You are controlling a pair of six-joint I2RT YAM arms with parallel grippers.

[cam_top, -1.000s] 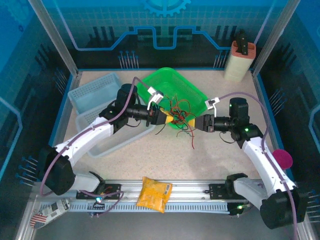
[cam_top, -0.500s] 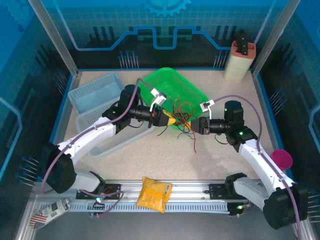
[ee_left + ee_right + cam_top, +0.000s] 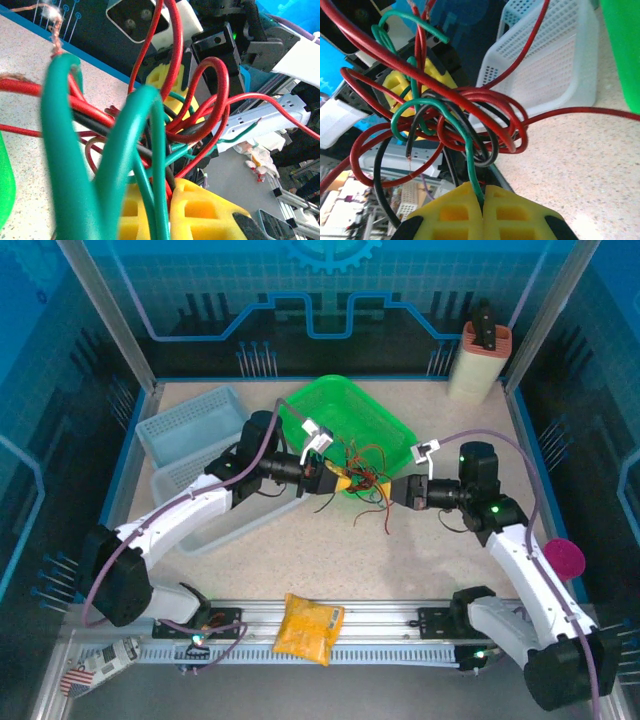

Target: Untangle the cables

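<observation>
The cables (image 3: 365, 478) form a knot of red, green and black wires, hanging in the air at the near edge of the green basket (image 3: 300, 400), between my two grippers. My left gripper (image 3: 341, 480) holds the knot from the left. Its yellow fingers (image 3: 210, 210) are shut on a bunch of green, red and black cables (image 3: 150, 135). From the right, my right gripper (image 3: 392, 489) has its yellow fingertips (image 3: 455, 210) pressed together on a single green cable (image 3: 470, 150). That cable rises into the tangle (image 3: 470, 110). Loose red ends dangle toward the table.
Two pale mesh baskets (image 3: 190, 425) lie at the left, under the left arm, one visible in the right wrist view (image 3: 555, 65). A yellow packet (image 3: 308, 628) lies on the front rail. A beige container (image 3: 480, 360) stands at the back right and a pink disc (image 3: 566, 558) at the right.
My right gripper has closed onto the green cable. The left arm shifted a little to the right with the bundle, still gripping it.
</observation>
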